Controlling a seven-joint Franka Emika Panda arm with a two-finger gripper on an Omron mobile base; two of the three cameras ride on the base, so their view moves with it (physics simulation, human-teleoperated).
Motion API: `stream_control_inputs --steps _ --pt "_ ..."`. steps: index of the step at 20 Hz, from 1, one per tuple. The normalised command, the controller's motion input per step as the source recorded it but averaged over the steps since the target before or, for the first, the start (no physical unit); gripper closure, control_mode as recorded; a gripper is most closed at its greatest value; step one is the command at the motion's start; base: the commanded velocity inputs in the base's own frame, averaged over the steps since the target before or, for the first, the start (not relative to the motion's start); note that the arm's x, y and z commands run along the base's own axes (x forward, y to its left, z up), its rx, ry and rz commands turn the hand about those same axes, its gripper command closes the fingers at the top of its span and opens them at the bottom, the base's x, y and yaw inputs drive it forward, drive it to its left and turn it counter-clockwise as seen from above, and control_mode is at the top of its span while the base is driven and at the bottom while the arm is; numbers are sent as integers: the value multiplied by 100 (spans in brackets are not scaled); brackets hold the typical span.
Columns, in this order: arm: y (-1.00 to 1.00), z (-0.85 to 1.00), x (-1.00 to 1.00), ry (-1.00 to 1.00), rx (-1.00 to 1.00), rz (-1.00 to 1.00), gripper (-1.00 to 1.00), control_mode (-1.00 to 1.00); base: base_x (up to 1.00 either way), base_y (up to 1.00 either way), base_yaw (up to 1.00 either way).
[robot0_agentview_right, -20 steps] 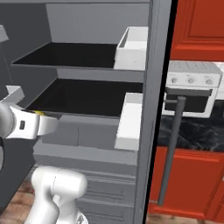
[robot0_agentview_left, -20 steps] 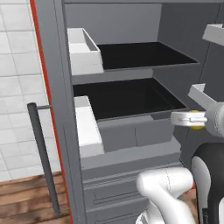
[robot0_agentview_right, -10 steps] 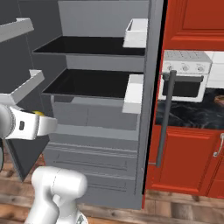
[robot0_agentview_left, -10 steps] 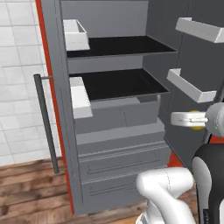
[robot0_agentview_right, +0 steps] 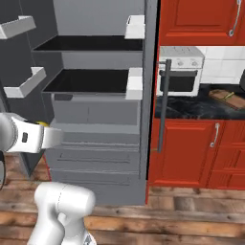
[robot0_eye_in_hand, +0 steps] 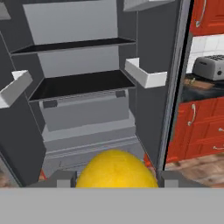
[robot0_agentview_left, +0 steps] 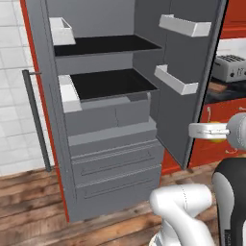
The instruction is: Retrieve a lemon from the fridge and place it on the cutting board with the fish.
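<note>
Hand view first: you look straight into the open fridge (robot0_eye_in_hand: 83, 100), black shelves bare, white door bins to either side of the jaws. Largest thing in frame, and it lies ahead of the jaws, well apart from them.

Right of the jaws in this view, past the fridge door's edge, you get red cabinets (robot0_eye_in_hand: 199, 127) and a dark counter with a toaster (robot0_eye_in_hand: 211, 66) on it.

Right base view: the cutting board (robot0_agentview_right: 227, 98) sits on the dark counter far off to the right, past a white oven (robot0_agentview_right: 180, 76), a slim fish (robot0_agentview_right: 230, 95) lying along it. From the jaws that is well apart and off to the side, away from the fridge. That is the relation your coming move turns on: the board is off to the right of the jaws, not ahead of them.

Gripper (robot0_eye_in_hand: 114, 178): jaws closed on the lemon (robot0_eye_in_hand: 116, 169), a finger tip at each flank, the fruit seated between them. In the left base view the lemon (robot0_agentview_left: 217, 132) peeks out yellow beside the white hand, clear of the fridge.
</note>
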Motion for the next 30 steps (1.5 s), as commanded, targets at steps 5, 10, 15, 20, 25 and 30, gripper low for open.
stream_control_inputs --steps 5,10,15,20,25,30 --pt "0 0 0 0 0 0 100 100 -27 -46 -49" --pt "0 0 0 0 0 0 100 100 0 -65 -62" --pt "0 0 0 0 0 0 100 100 17 -60 -62" --pt "0 0 0 0 0 0 100 100 58 -30 -48" --pt "0 0 0 0 0 0 100 100 98 -40 -25" --pt "0 0 0 0 0 0 100 100 100 -61 -7"
